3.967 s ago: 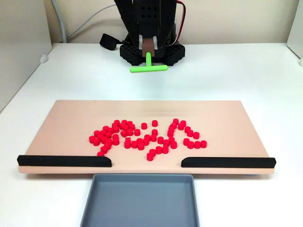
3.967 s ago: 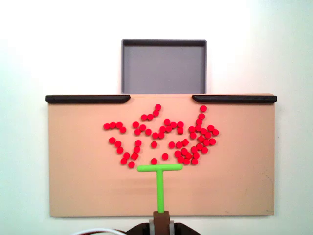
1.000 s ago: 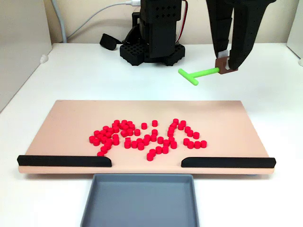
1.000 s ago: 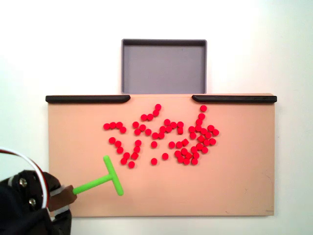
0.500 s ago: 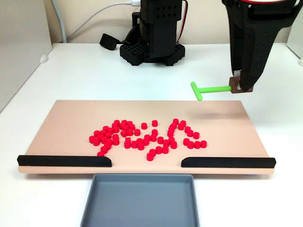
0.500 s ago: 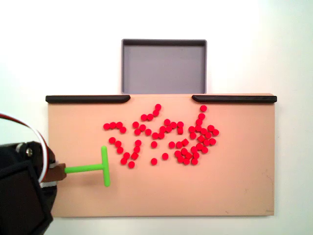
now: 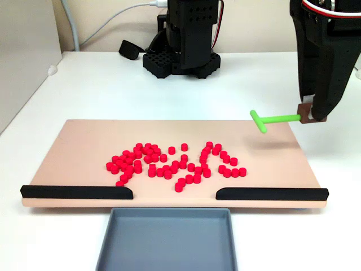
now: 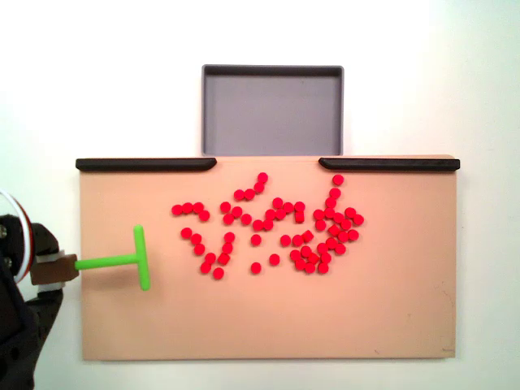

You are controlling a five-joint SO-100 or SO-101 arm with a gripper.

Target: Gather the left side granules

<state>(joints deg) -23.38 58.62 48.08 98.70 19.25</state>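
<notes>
Dozens of small red granules lie scattered across the middle of a tan board; from above the granules spread from left of centre to right of centre. A green T-shaped pusher hangs above the board's right end in the front fixed view. From above, the pusher lies over the board's left part, its crossbar clear of the nearest granules. My gripper is shut on the pusher's brown handle block, and from above the gripper sits just off the board's left edge.
Two black rails line the board's near edge with a gap between them. A grey tray sits below that gap. The arm's black base stands behind the board on the white table.
The arm swung the pusher from the centre out to one side. In the last half second it moved further outward, away from the granules. No granule has moved.
</notes>
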